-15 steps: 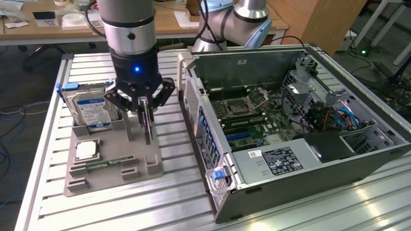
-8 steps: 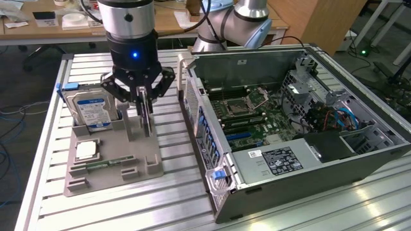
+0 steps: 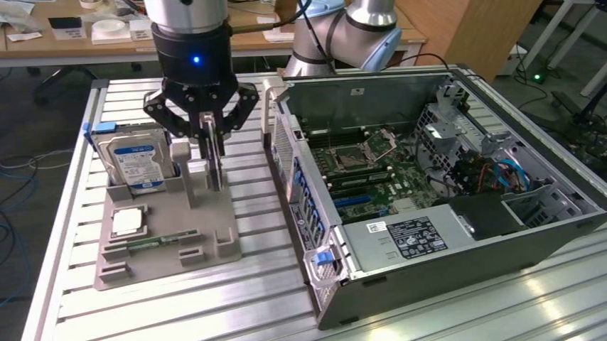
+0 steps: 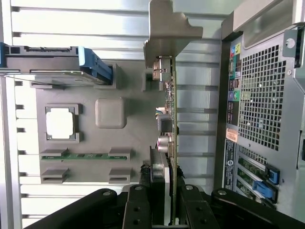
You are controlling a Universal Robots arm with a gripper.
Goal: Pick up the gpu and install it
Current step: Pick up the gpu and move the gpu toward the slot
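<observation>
My gripper [image 3: 210,135] hangs over the grey parts fixture [image 3: 161,256], shut on the gpu [image 3: 217,170]. The gpu is a thin card standing on edge between the fingers, beside a fixture post. In the wrist view the gpu [image 4: 172,138] runs edge-on out from my gripper [image 4: 164,193], with its green board, small components and pale metal bracket [image 4: 164,33] at the far end. Whether its lower edge still touches the fixture I cannot tell. The open computer case [image 3: 446,241] lies on the exterior view's right, its motherboard [image 3: 379,177] exposed.
On the fixture [image 4: 128,138] stand a silver hard drive with a blue-white label [image 3: 133,160], a square processor chip [image 3: 126,222] and a narrow green memory stick [image 3: 152,241]. The case's rear panel [image 4: 262,95] is close beside the card. The arm's base [image 3: 342,35] stands behind the case.
</observation>
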